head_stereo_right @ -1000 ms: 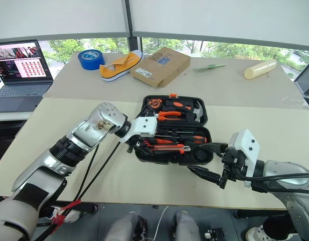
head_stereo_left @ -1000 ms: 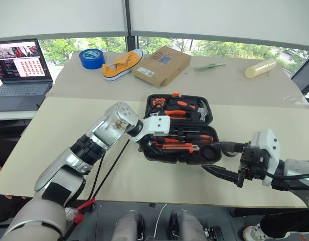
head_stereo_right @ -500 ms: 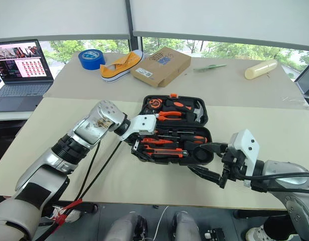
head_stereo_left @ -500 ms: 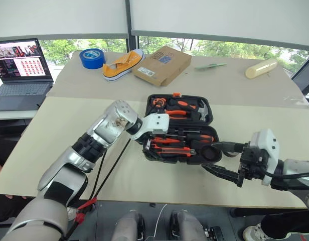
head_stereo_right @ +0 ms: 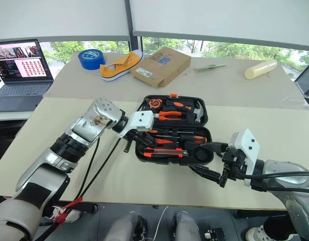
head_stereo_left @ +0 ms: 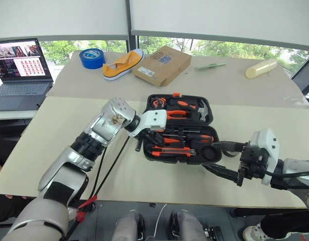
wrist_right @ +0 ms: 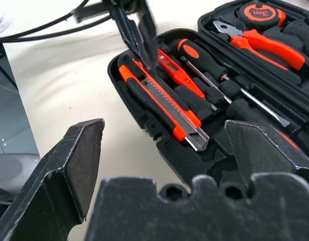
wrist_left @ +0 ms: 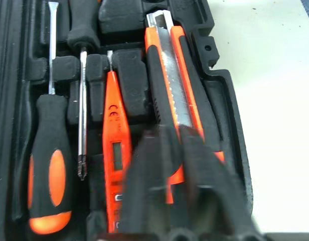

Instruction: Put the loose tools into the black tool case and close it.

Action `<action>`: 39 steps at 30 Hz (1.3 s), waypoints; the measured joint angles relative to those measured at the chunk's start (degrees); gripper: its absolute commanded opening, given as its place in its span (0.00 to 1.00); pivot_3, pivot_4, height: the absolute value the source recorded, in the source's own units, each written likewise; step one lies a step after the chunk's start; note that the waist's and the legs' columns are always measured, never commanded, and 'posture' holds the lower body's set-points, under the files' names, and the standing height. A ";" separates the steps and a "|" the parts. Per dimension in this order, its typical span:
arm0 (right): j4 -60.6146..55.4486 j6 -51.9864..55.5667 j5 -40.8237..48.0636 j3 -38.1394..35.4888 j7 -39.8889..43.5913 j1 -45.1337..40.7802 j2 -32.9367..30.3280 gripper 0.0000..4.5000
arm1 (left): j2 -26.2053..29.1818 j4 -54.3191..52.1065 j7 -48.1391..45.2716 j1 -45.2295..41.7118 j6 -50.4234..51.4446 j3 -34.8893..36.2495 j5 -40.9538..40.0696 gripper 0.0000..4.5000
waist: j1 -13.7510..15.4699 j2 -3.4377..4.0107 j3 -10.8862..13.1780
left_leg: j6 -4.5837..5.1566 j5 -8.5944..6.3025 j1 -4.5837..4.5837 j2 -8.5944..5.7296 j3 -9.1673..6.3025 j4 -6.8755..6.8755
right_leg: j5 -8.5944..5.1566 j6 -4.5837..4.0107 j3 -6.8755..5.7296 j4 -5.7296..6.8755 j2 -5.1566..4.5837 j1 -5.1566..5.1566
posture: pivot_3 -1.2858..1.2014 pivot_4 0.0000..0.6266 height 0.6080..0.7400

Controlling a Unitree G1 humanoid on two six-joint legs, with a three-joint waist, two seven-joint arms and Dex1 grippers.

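The black tool case [head_stereo_left: 180,128] lay open flat on the bench [head_stereo_left: 59,130], its lid half holding pliers [head_stereo_left: 180,106], a hammer [head_stereo_left: 202,108] and a tape measure [head_stereo_left: 156,102]. In the nearer half, the orange-black utility knife [wrist_left: 174,85] sat in the slot along the front edge, the slim red tester screwdriver [wrist_left: 116,150] just beside it, and two orange-and-black-handled screwdrivers [wrist_left: 50,160] in the slots beyond. A small dark tape roll [head_stereo_left: 210,152] appeared to lie on the bench just right of the case's right front corner, though this could not be confirmed with certainty. No other loose tool was seen on the bench around the case. The left gripper [head_stereo_left: 140,144] hung at the case's left front corner, over the knife's handle end, fingers [wrist_left: 194,170] together and clamped on nothing visible. The right gripper [head_stereo_left: 220,159] stood just off the case's right front corner, fingers [wrist_right: 69,165] spread wide and empty. Judgement: loading appeared very nearly complete; what remained was to put the tape roll into its round recess, check each tool was pressed home, fold the lid over, and fasten the orange latch [head_stereo_left: 175,94]. The lid had not yet been raised
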 measured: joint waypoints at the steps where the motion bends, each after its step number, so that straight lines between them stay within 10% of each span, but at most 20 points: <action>1: 0.00 0.00 -0.06 0.00 0.03 0.14 0.00 1.00 | 0.01 -0.21 -0.25 0.02 -0.01 0.00 0.00 0.02 | -0.01 0.00 0.00 | 0.00 0.00 0.00 0.00 0.00 0.00 | 0.00 0.00 0.00 0.00 0.00 0.00 | 0.52 0.24 0.93; 24: -1.34 0.01 0.09 -1.49 -1.71 4.89 0.86 1.00 | -4.81 6.02 2.87 1.58 -10.72 -0.29 4.36 0.02 | -0.01 -0.07 -0.20 | 0.10 -0.06 0.21 0.01 -0.12 0.02 | 0.00 0.00 0.03 0.01 -0.06 0.21 | 0.52 0.24 0.93; 39: -0.63 0.01 0.30 -2.07 -1.25 4.30 0.82 1.00 | 8.34 -4.30 -5.54 6.77 -8.21 4.47 0.09 0.02 | -0.53 -0.08 -0.18 | 0.02 -0.01 -0.04 -0.06 -0.21 0.07 | 0.00 0.01 -0.01 0.03 -0.02 0.05 | 0.52 0.24 0.93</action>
